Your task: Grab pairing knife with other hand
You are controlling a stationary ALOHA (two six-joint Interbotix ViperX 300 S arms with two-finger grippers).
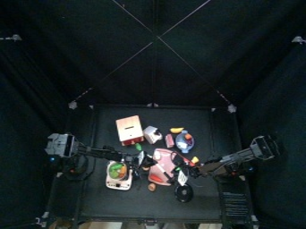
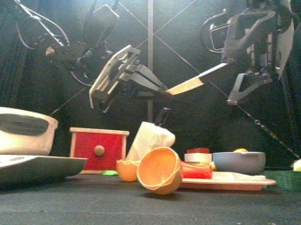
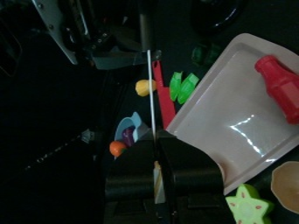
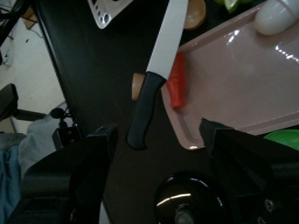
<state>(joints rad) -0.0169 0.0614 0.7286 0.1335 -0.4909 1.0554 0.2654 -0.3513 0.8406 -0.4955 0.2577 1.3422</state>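
Both grippers are mid-handoff at center frame: left gripper (image 2: 139, 77) pinching the paring knife (image 2: 194, 83), right gripper (image 2: 241, 83) spread wide, needing to back away.

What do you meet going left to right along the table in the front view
White pot → red wooden box → white knife block → orange bowl tipped on its side → blue-grey bowl. Above them, the left claw holds the knife, with the open right claw beyond it.

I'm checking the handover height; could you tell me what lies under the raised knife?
Under the knife lie the pink tray and an orange piece. Anything beneath the tray is hidden.
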